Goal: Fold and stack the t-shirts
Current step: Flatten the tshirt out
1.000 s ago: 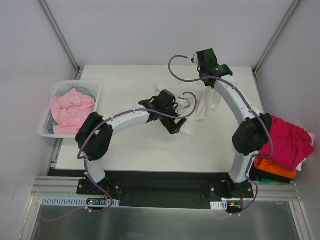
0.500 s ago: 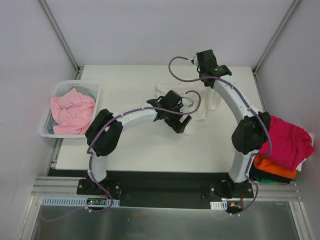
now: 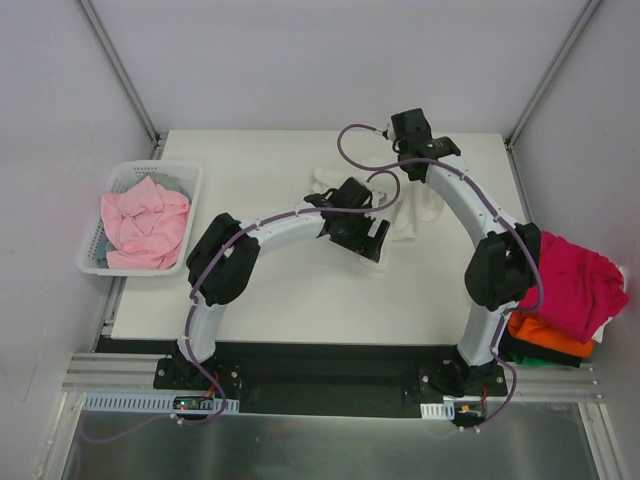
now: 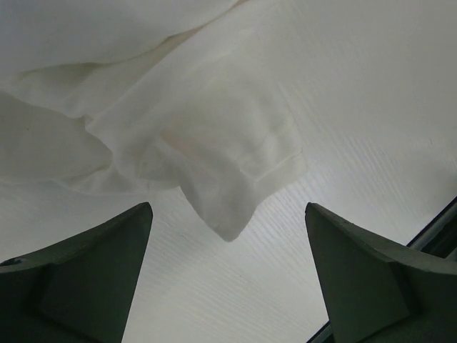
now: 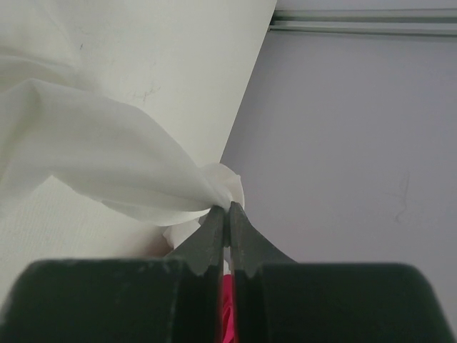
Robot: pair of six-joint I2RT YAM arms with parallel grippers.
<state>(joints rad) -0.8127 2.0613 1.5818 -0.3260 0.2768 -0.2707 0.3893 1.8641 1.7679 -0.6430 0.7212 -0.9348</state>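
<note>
Right pincer [image 5: 228, 209] is clenched on an edge of the white t-shirt [image 5: 93, 153]. It holds that bit up off the surface [image 5: 178, 64], I think so the cloth can pull out flat. Left pincer [image 4: 227, 214] is spread wide with nothing in it. It hangs just above a loose corner of the same shirt, likely to grab it next. A pink t-shirt [image 3: 145, 220] waits in the basket [image 3: 120, 170]. More shirts, a magenta one [image 3: 575, 280] on top, sit piled off the right side.

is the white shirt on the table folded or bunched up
Bunched up: the white shirt lies crumpled, an edge pinched in the right gripper.
</note>
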